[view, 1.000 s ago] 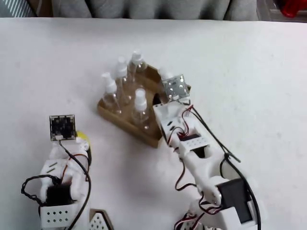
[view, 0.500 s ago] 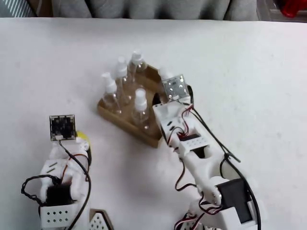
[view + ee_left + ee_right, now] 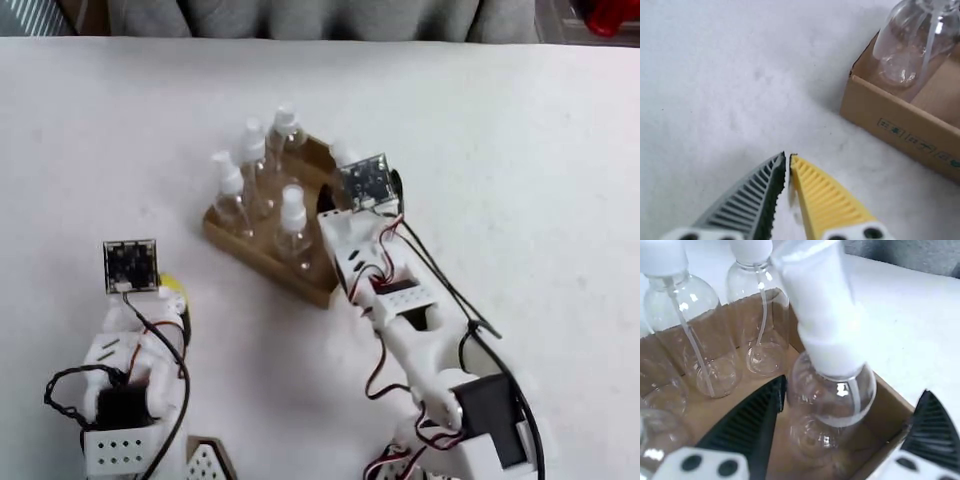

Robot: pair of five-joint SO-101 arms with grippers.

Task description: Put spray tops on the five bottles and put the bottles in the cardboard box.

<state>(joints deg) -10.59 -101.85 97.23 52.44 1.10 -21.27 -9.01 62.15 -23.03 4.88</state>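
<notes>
Straddling clear round-bellied bottle (image 3: 830,395) in cardboard box (image 3: 885,412): right gripper (image 3: 851,390) spread | left gripper (image 3: 788,157) ribbed, pressed together

— Hidden beneath the right arm's wrist camera (image 3: 364,184) from above?
— Most of the fifth bottle (image 3: 343,153); just its white cap clear.
— Cut by the left wrist view's edge?
— Both the cardboard box (image 3: 895,127) and the corner bottle (image 3: 910,45).
</notes>
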